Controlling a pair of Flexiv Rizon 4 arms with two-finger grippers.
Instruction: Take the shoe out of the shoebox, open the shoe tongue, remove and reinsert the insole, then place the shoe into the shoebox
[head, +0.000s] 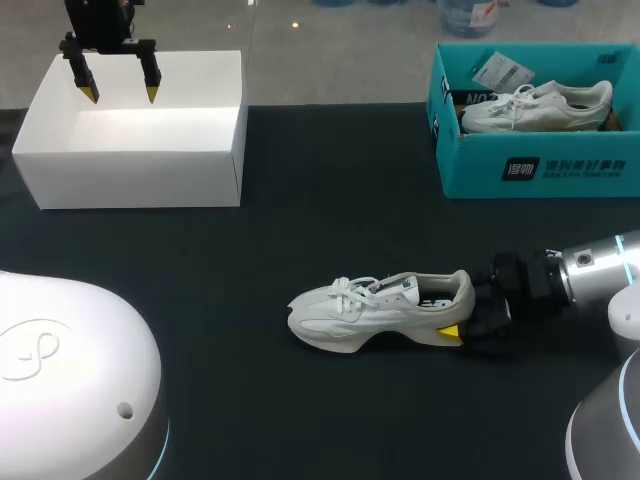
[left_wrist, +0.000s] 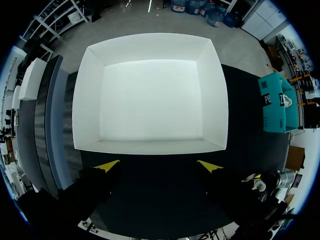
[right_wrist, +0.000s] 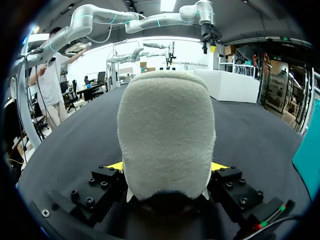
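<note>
A white sneaker (head: 370, 310) stands upright on the black table, toe pointing left. My right gripper (head: 462, 312) comes in from the right and is shut on its heel. In the right wrist view the heel (right_wrist: 167, 135) fills the gap between the fingers, with a yellow tip pressed against each side. The open white shoebox (head: 130, 150) stands at the back left. My left gripper (head: 121, 92) hangs open above it with nothing between its fingers. Seen from the left wrist, the left gripper (left_wrist: 159, 166) hovers just off the near wall of the bare white shoebox (left_wrist: 150, 147).
A teal shoebox (head: 540, 170) at the back right holds another white shoe (head: 535, 105). The white housing of my left arm's base (head: 70, 370) takes up the front left corner. Black table surface lies between the white box and the sneaker.
</note>
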